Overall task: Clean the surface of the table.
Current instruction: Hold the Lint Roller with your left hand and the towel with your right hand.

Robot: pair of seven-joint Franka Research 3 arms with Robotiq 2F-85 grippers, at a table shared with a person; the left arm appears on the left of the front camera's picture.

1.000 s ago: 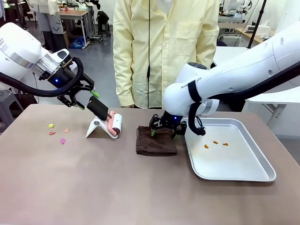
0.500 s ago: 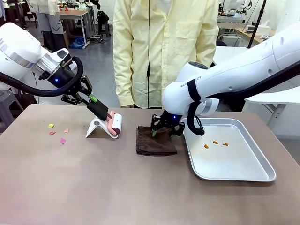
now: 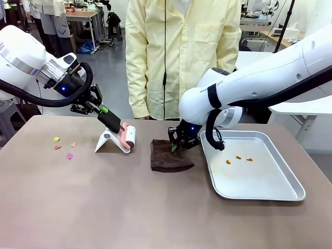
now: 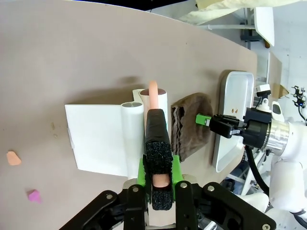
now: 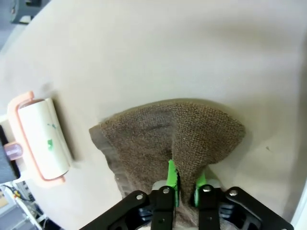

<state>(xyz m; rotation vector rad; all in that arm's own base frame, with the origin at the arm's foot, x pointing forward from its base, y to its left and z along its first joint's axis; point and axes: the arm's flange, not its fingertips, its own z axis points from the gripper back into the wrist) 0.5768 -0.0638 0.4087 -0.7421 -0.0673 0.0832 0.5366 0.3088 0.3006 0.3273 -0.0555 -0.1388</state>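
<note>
Looking at the table [image 3: 104, 207]: taupe top across the whole front view, stretching from both arms to the person [image 3: 181, 52] at the far edge. Near the middle, a brown cloth [image 3: 168, 157], one fold pinched up tight in the right gripper [image 3: 175, 147]. Just right of that, a tray [image 3: 262, 198] with a few orange bits [image 3: 238, 157]. Left of the cloth, a roller [image 3: 128, 138] leaning on a white stand [image 3: 106, 141], black handle [image 3: 110, 122] clamped in the left gripper [image 3: 104, 110]. Further left, loose coloured scraps [image 3: 65, 148].
</note>
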